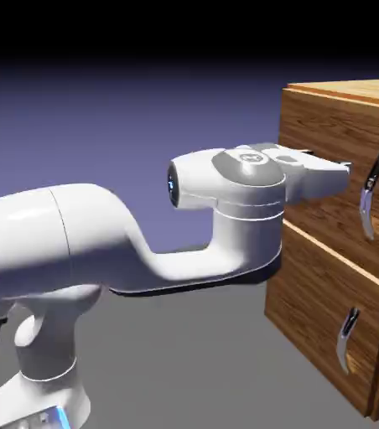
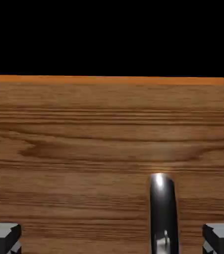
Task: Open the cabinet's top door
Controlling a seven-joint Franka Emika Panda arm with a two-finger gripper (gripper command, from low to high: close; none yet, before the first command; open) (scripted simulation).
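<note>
Your arm (image 1: 101, 243) reaches level from the lower left toward the cabinet (image 1: 327, 276), which stands at the right of the exterior view on the grey desk (image 1: 193, 360). The hand sits high, in front of the top door (image 1: 331, 214), the upper of the two wood-grain panels. Its handle (image 1: 369, 197) is a curved silver-and-black bar near the panel's right edge, and the gripper (image 1: 344, 174) ends just left of the handle's upper end; you cannot tell from this side whether it touches. The lower panel (image 1: 323, 314) carries a like handle (image 1: 345, 337) and lies well below the hand.

In the hand view the top door (image 2: 84, 149) fills the frame with wood grain, black above its upper edge. The handle (image 2: 162, 213) rises from the bottom edge, right of centre, between the two fingers (image 2: 2, 238), nearer the right one. Your fingers stand spread wide, with nothing pinched between them. Both panels look flush with the cabinet's front.
</note>
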